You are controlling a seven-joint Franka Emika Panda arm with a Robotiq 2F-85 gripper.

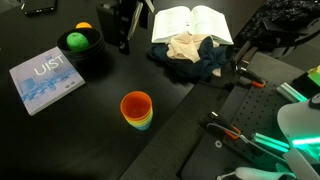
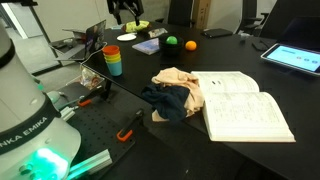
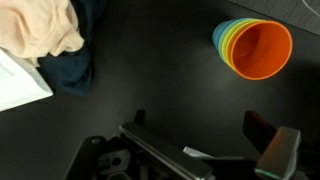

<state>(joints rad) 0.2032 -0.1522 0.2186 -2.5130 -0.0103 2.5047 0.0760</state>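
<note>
Two fingers (image 3: 262, 132) of the gripper (image 3: 200, 128) are showing along the bottom of the wrist view, standing spread wide and pinching nothing; only bare black table (image 3: 160, 85) is lying between them. In both exterior views the gripper is hanging above the table, touching no object.

Nearest thing: a stack of cups (image 3: 255, 47), orange one innermost, with yellow, green and blue rims peeking around it. It is standing upright, mouth up, on the table. In the wrist view it is sitting up and right of the fingers, apart from them.

Farther off, a beige cloth (image 3: 40, 28) is lying crumpled on a dark blue cloth (image 3: 72, 65), well apart from the stack of cups. An open book (image 3: 18, 88) is lying just beside the cloths, its pages touching them.

Farther still, a green ball (image 1: 76, 41) and an orange ball (image 1: 84, 27) are sitting near each other. A blue-and-white book (image 1: 45, 80) marked UIST is lying flat near them.
</note>
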